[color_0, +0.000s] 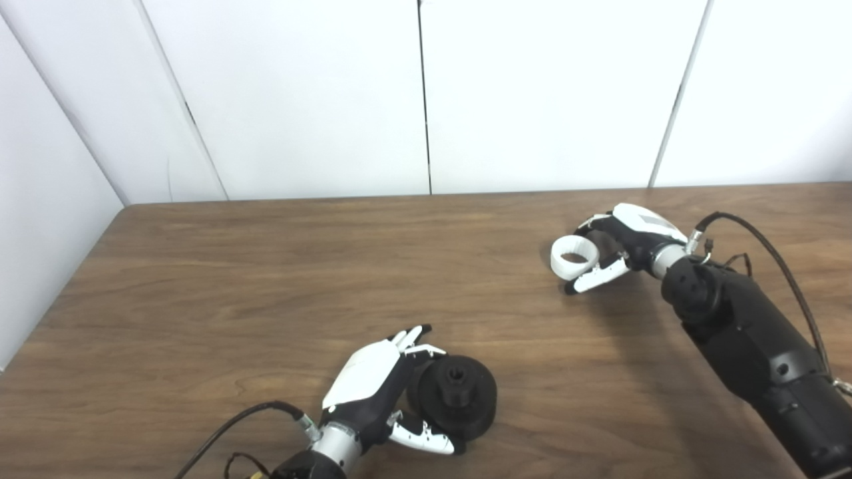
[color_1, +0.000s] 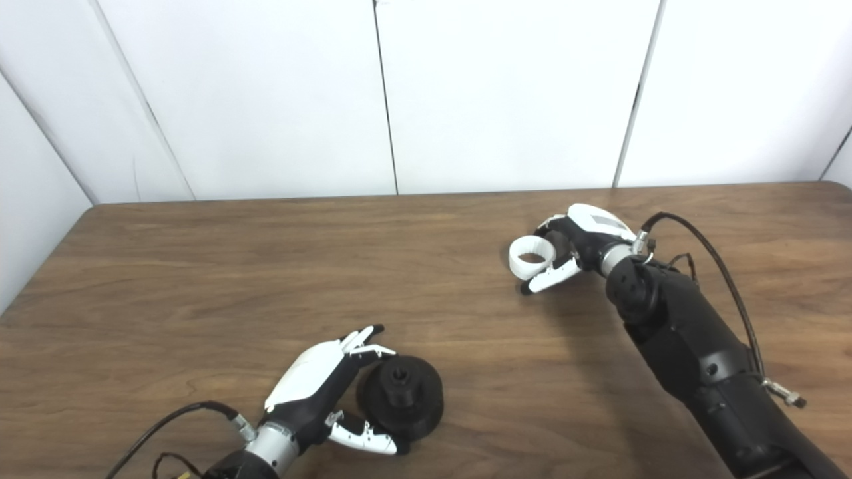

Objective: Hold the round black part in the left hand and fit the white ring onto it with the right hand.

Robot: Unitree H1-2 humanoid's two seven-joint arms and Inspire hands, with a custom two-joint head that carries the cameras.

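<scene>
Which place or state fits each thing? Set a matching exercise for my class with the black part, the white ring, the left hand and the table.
Things:
1. black part
2. white ring
3. left hand
4. table

States:
A. wooden, brown, bears everything
B. far right side, at the right hand's fingers
C. near edge, round, with a hub in its middle
D. fingers curled round the black part's side

Pairs: 1-C, 2-B, 3-D, 4-A

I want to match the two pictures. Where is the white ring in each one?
Left eye view: the white ring sits right of middle, at the right hand.
Right eye view: it sits nearer the middle, a little right.
Shared landmark: the round black part by the left hand, low in both.
</scene>
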